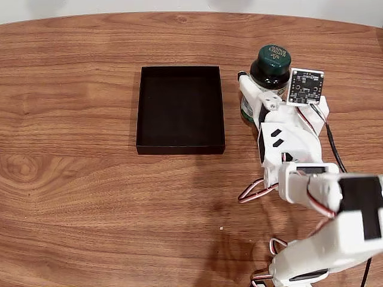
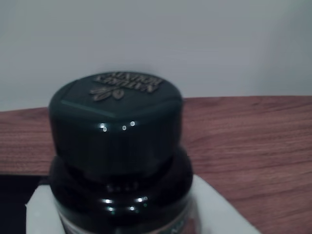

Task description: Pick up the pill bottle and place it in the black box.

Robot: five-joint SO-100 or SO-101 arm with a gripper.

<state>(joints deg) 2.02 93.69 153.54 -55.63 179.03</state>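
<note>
The pill bottle (image 1: 272, 64) is dark green with a lettered screw cap and is held upright above the back right of the table in the fixed view. My gripper (image 1: 270, 82) reaches it from the near side, one white finger (image 1: 250, 91) on its left and the other under the camera board. In the wrist view the pill bottle (image 2: 117, 136) is very close, and white fingers (image 2: 41, 209) press against both sides of its body. The black box (image 1: 179, 146) lies empty to the left of the bottle, a short gap away.
The wooden table (image 1: 90, 209) extends wide to the left and front. My white arm (image 1: 311, 197) with loose cables (image 1: 251, 192) occupies the near right corner. A pale wall (image 2: 195, 44) rises behind the table's far edge.
</note>
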